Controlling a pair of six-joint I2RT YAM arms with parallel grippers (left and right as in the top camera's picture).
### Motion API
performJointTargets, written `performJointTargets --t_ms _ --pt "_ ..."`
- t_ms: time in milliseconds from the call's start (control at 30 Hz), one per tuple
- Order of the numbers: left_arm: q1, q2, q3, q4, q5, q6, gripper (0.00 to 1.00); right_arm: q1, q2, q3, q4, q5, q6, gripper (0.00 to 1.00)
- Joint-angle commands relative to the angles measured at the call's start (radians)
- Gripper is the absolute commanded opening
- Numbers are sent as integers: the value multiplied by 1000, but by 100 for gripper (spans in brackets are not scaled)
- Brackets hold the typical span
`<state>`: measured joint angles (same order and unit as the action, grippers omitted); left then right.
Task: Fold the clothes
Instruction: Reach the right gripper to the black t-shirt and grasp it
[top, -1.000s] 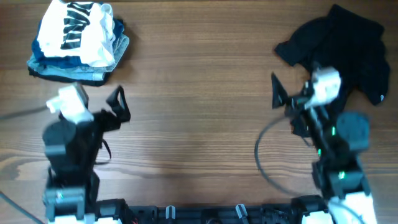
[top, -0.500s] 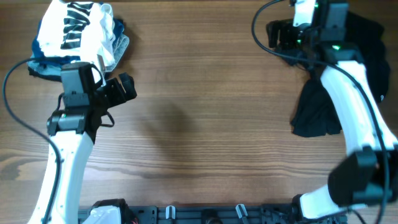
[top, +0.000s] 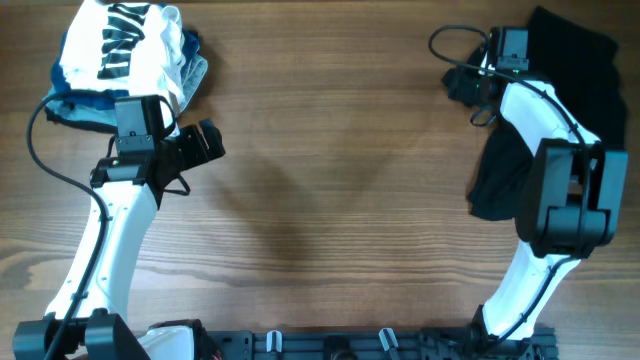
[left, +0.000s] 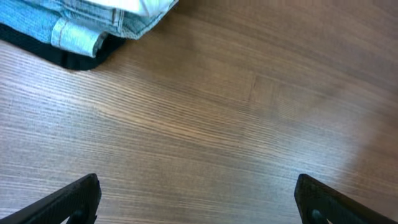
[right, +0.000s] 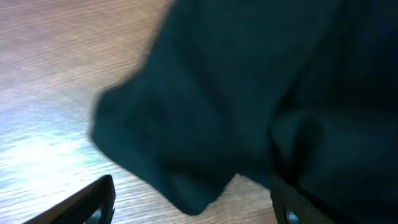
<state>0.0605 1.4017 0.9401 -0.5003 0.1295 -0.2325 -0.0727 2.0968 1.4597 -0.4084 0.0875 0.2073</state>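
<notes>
The clothes, a crumpled black T-shirt (top: 575, 70), lie at the table's back right, with one part trailing toward the front (top: 500, 185). My right gripper (top: 463, 82) reaches to the shirt's left edge. In the right wrist view the black fabric (right: 261, 93) fills most of the frame. A lobe of it hangs down between the spread fingers (right: 93, 202) of the right gripper (right: 193, 205), which is open and not clamped on it. My left gripper (top: 203, 145) hovers open over bare wood, nothing between its fingers (left: 74, 199).
A pile at the back left holds a white garment with black lettering (top: 125, 45) on light-blue denim (top: 120, 112). The denim's hem (left: 81, 34) shows at the top left of the left wrist view. Wood table (top: 330, 180) lies between the arms.
Both arms have unfolded from the front edge. The right arm stretched to the far right and its gripper now sits at the shirt's left edge, jaws slightly narrower. The left gripper moved beside the pile.
</notes>
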Motion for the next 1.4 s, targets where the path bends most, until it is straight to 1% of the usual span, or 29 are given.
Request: performJointTargets --t_ms 0,33,133,233,300,333,400,433,533,567,733,833,867,933,1033,1133,1300,1367 --pt "-5 7 19 3 16 16 100 -1 71 21 -7 14 92 80" --pt "-5 7 19 3 16 16 100 -1 73 21 -4 3 92 79" --pt "-5 7 19 4 16 16 100 -1 77 21 16 -37 92 71" --pt "-5 7 19 4 15 16 100 0 91 20 31 -36 141 61" --pt "-4 7 19 7 15 16 100 0 114 20 39 -37 171 47" --pt "-4 7 19 9 15 16 100 0 127 20 47 -41 171 42" --pt "-4 7 19 10 15 16 100 0 150 20 58 -43 170 37" --pt "-4 7 19 9 15 16 100 0 156 20 70 -43 169 31" --pt "-5 7 19 10 15 16 100 0 153 21 100 -44 159 16" --pt "-4 7 19 10 15 16 100 0 150 23 102 -44 159 4" --pt "-3 6 19 14 -8 16 100 4 68 32 100 -246 106 4" --pt "13 5 20 31 -14 16 100 36 -48 35 69 -337 60 4" --pt "20 4 20 37 -14 16 100 60 -95 42 39 -333 45 4" --pt "40 3 20 48 -14 16 100 130 -187 53 -25 -332 1 4" --pt "75 3 20 52 -14 16 100 258 -282 54 -115 -337 3 4" --pt "104 3 20 52 -14 16 100 365 -302 54 -183 -341 6 4" --pt "146 3 20 48 -14 16 100 537 -299 54 -281 -419 -9 4" --pt "155 3 20 48 -14 16 100 581 -299 54 -295 -465 -28 4"
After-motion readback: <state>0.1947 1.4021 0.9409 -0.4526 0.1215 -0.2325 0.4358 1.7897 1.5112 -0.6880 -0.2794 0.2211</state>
